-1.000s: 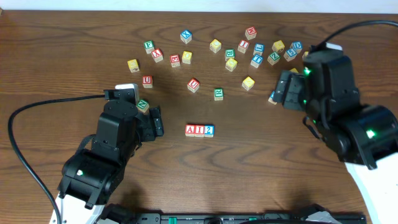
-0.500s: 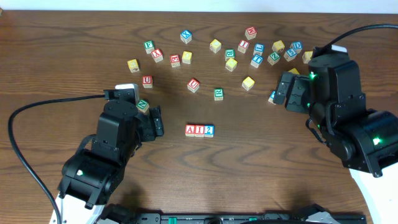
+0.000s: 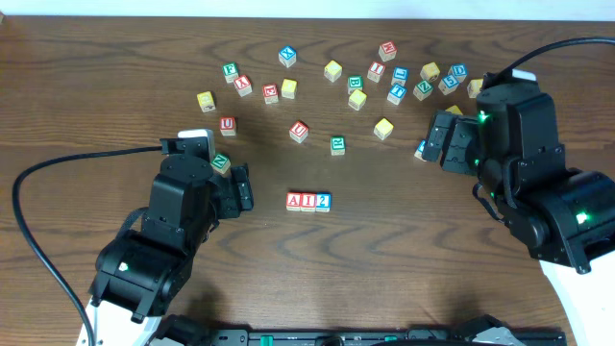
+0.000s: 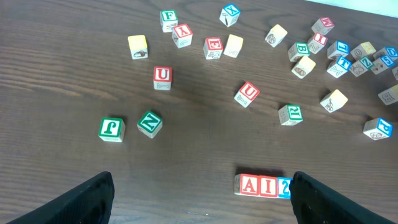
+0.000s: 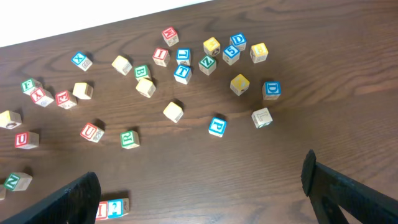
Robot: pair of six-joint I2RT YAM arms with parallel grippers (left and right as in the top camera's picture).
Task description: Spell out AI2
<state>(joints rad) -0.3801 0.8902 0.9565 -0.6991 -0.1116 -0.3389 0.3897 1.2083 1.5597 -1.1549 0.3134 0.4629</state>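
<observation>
Three pale wooden cubes stand touching in a row near the table's middle front: red A (image 3: 293, 201), red I (image 3: 307, 201), blue 2 (image 3: 323, 201). They read AI2 from left to right. In the left wrist view the A (image 4: 249, 185) and I (image 4: 268, 186) are plain, and the 2 (image 4: 284, 186) is partly behind my right finger. My left gripper (image 3: 233, 195) (image 4: 202, 182) stands open and empty, left of the row. The right wrist view catches only the I (image 5: 101, 210) and 2 (image 5: 115, 207) at its lower left. My right gripper (image 3: 439, 144) (image 5: 200, 169) is open, empty, far right of the row.
Many other lettered cubes lie scattered across the back half: a red U (image 3: 299, 131), a green one (image 3: 337, 145), a yellow one (image 3: 383, 128), a dense group at back right (image 3: 399, 77). A green cube (image 3: 220, 161) sits beside my left arm. A black cable (image 3: 58, 168) loops at left.
The right arm drew slightly to the right, away from the row, then stopped. The left arm and the cubes have not moved.
</observation>
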